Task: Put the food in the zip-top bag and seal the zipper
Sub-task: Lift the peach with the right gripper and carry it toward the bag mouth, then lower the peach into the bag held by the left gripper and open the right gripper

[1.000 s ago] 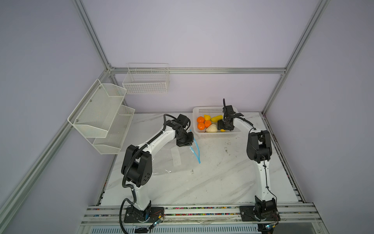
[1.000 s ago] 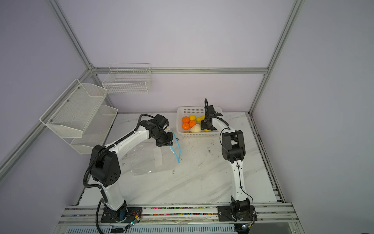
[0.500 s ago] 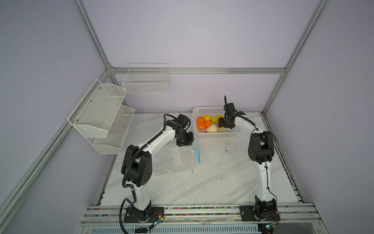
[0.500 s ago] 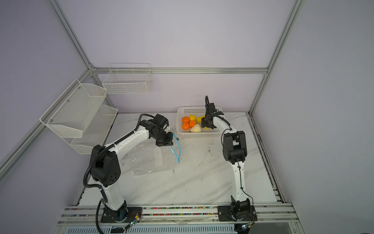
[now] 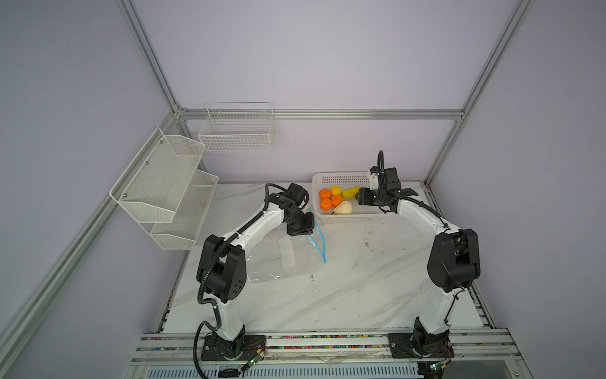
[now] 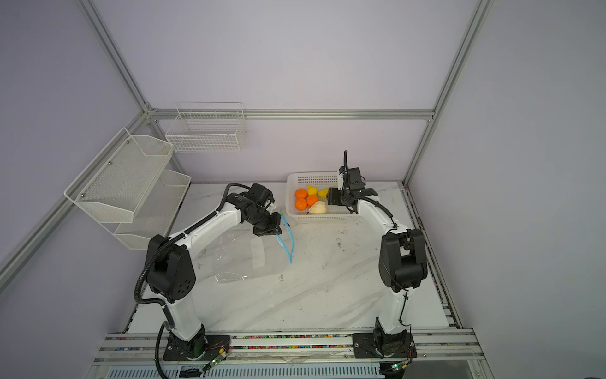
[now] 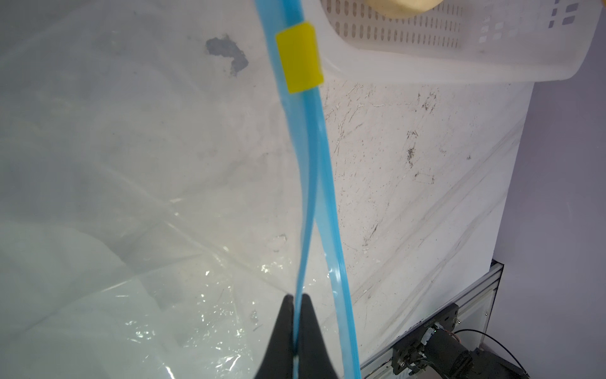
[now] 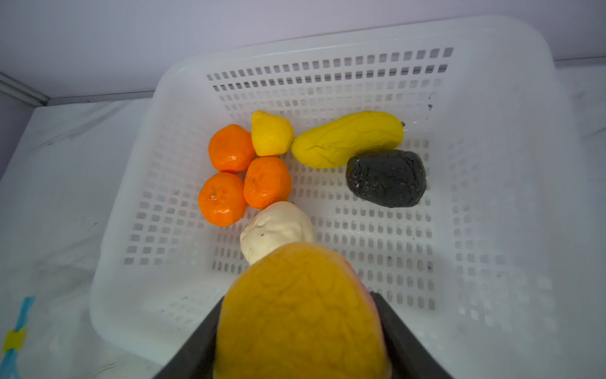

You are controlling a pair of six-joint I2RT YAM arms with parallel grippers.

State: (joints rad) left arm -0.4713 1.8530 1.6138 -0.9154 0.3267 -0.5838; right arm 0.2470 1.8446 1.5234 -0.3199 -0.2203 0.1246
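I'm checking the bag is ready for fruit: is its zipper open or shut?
Open. In the left wrist view the zipper splits into two blue strips past the yellow tab, and the left gripper pinches just one.

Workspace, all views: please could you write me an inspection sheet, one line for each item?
Surface: marble-pattern table, scuffed, with dark marks.
Job's things: zip-top bag lying on table; zipper parted, yellow tab at one end; three tangerines, yellow fruit, long yellow piece, black lump, cream bulb in white basket.
Clutter: small white scrap on table.
Grippers: left gripper shut on zipper; right gripper shut on yellow-orange fruit.
Cables: black cable loops at left arm base.
Surroundings: wire basket and mesh shelf on walls.
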